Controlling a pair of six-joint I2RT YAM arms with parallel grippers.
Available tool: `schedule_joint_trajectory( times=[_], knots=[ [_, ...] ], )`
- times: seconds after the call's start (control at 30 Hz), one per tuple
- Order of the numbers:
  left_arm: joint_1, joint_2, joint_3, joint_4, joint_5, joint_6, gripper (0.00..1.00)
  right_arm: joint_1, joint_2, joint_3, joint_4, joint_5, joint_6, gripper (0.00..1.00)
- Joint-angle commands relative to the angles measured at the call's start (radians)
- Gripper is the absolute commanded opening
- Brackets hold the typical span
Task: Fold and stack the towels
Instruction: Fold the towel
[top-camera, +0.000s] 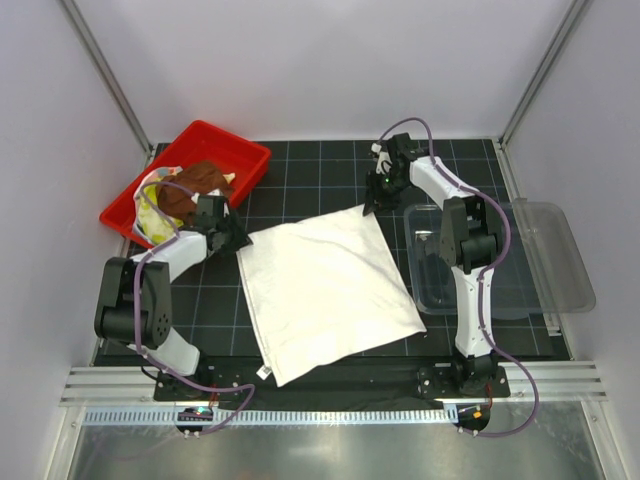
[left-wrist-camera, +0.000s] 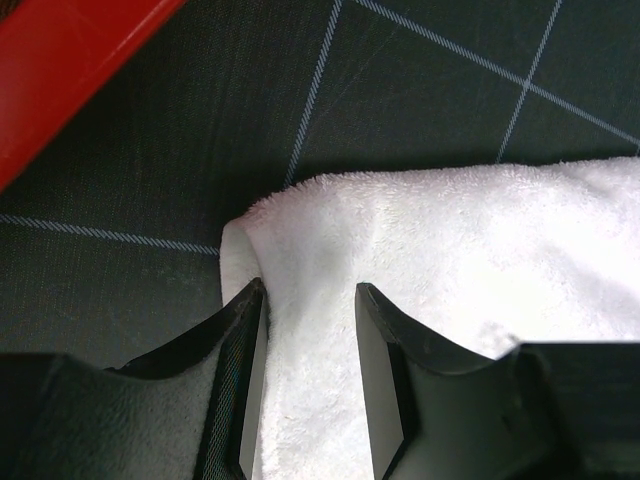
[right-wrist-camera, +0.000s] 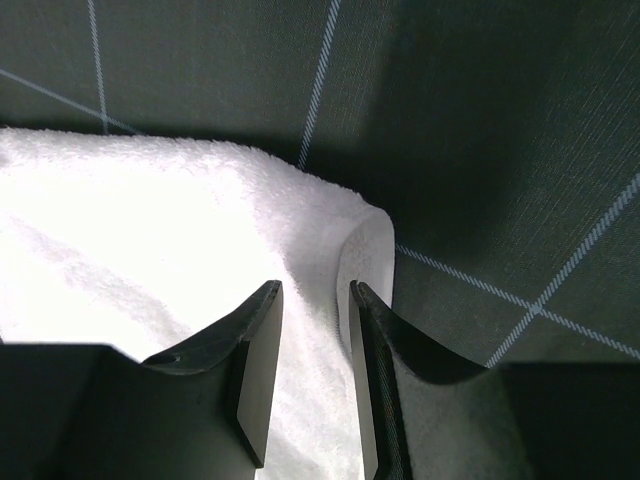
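A large white towel (top-camera: 325, 290) lies spread flat on the black mat. My left gripper (top-camera: 237, 243) is at its far left corner. In the left wrist view the towel (left-wrist-camera: 450, 230) fills the gap between the fingers of that gripper (left-wrist-camera: 308, 288), and its edge curls up beside the left finger. My right gripper (top-camera: 368, 207) is at the far right corner. There the towel (right-wrist-camera: 150, 220) is between the open fingers of that gripper (right-wrist-camera: 315, 287) and its corner bends upward. A brown towel (top-camera: 195, 185) and a yellow-green one (top-camera: 150, 218) lie bunched in the red tray.
The red tray (top-camera: 225, 135) stands at the far left, just behind my left gripper, and its rim (left-wrist-camera: 60, 70) shows in the left wrist view. A clear plastic bin (top-camera: 560, 250) sits at the right, beside the right arm. Grey walls enclose the mat.
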Motion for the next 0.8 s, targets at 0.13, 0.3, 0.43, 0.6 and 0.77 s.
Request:
schedule_joint_trajectory(
  times=[0.13, 0.3, 0.43, 0.6, 0.77],
  knots=[
    [0.007, 0.011, 0.039, 0.025, -0.006, 0.02, 0.42, -0.007, -0.027, -0.019, 0.019, -0.03, 0.018, 0.38],
    [0.009, 0.025, 0.045, 0.022, -0.012, 0.025, 0.41, -0.007, -0.03, -0.024, 0.025, -0.03, 0.016, 0.36],
    [0.009, 0.023, 0.048, 0.012, -0.014, 0.031, 0.21, -0.009, -0.03, -0.035, 0.043, -0.03, 0.01, 0.18],
    [0.019, -0.004, 0.1, -0.036, -0.012, 0.087, 0.0, -0.015, -0.125, -0.081, 0.109, 0.002, 0.009, 0.01],
    [0.061, -0.064, 0.134, -0.019, 0.11, 0.135, 0.0, -0.03, -0.249, -0.165, 0.22, 0.011, 0.006, 0.01]
  ],
)
